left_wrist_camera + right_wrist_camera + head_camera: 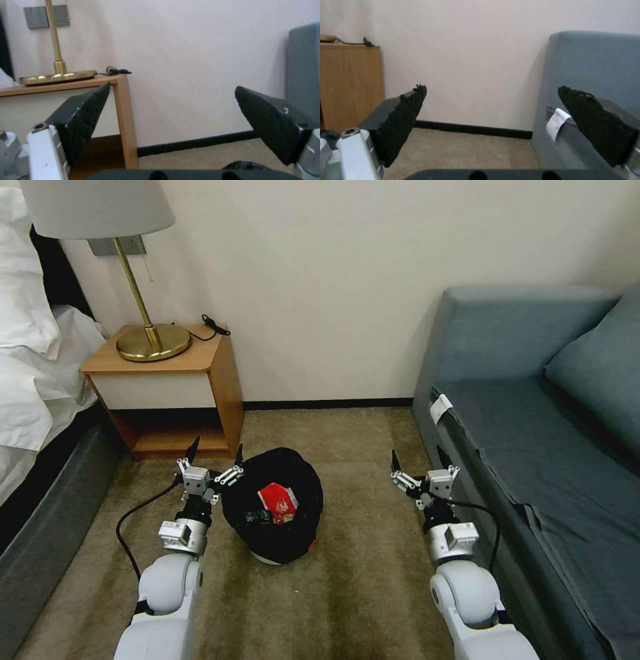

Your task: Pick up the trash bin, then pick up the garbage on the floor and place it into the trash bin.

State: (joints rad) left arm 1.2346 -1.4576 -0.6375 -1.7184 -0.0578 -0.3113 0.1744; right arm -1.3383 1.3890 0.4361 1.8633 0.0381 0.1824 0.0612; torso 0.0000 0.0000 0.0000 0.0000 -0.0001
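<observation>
— Can any writing be read here?
— None. The red-and-white packet (pixel 278 501) in the trash bin (pixel 235 507) bears print too small to make out; the sofa's white tag (pixel 440 408) looks blank.

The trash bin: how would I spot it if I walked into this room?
Look at the carpet between the wooden nightstand and the blue-grey sofa. The small round bin lined with a glossy black plastic bag stands there, a red-and-white packet inside.
</observation>
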